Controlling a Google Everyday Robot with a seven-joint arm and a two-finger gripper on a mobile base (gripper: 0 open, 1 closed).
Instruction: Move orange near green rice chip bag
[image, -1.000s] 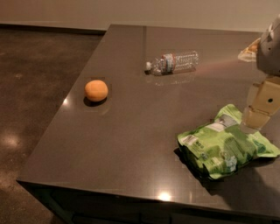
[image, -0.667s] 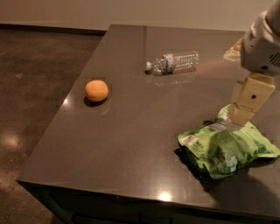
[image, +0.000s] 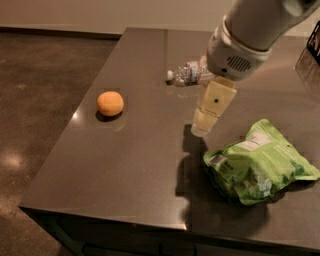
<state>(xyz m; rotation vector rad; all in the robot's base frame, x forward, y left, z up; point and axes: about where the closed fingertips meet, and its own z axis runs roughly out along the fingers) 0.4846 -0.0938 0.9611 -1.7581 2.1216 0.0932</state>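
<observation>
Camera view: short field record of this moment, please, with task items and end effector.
orange: left part of table, untouched
green rice chip bag: right front of table, far from orange
end effector: above table between orange and bag, nearer bag
water bottle: on its side at the back
task state: orange not yet near bag

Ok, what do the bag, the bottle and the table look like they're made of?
The bag looks like thin glossy foil or plastic film: crinkled, puffy, shiny. The bottle seems clear plastic, see-through with a label. The table looks like polished dark stone or laminate; it mirrors lights. The tool, cream and probably hard plastic, hangs over the table between bottle and bag.
</observation>
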